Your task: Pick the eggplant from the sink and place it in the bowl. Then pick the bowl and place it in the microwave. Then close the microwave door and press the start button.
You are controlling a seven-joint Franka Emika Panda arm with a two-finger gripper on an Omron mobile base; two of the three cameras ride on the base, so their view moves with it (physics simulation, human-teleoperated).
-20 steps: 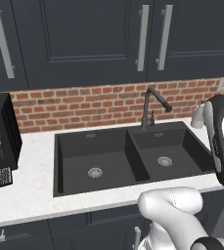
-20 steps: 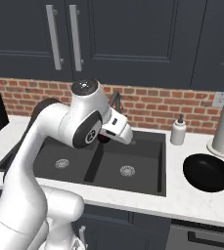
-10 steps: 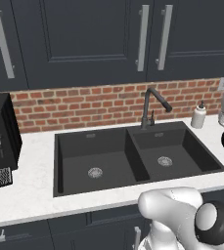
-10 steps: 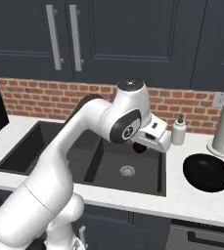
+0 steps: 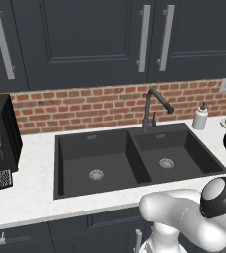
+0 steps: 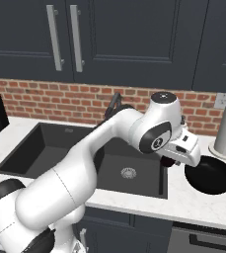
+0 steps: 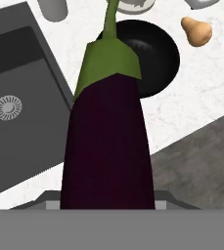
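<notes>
One stage of the four-part task is partly complete: the small dark purple eggplant with its green cap (image 7: 108, 141) is out of the matte black double-basin sink (image 6: 85, 153) and clamped in the end effector (image 6: 171, 160), rising lengthwise up the middle of the hand view. In the right base view the end effector hangs over the right edge of the sink, just beside the wide, shallow black round bowl (image 6: 210, 175), which stands on the pale speckled bench (image 6: 203, 205) right of the sink. The hand view shows the bowl (image 7: 155, 58) beyond the eggplant's cap, so the vegetable appears to be near it but not yet over its centre; the exact clearance cannot be judged. Both sink basins look bare apart from their drains. Outstanding, by my assessment: releasing the eggplant into the bowl, carrying the bowl to the microwave, shutting the door and pressing start. A tan pear-shaped item (image 7: 196, 30) lies on the bench beyond the bowl.
</notes>
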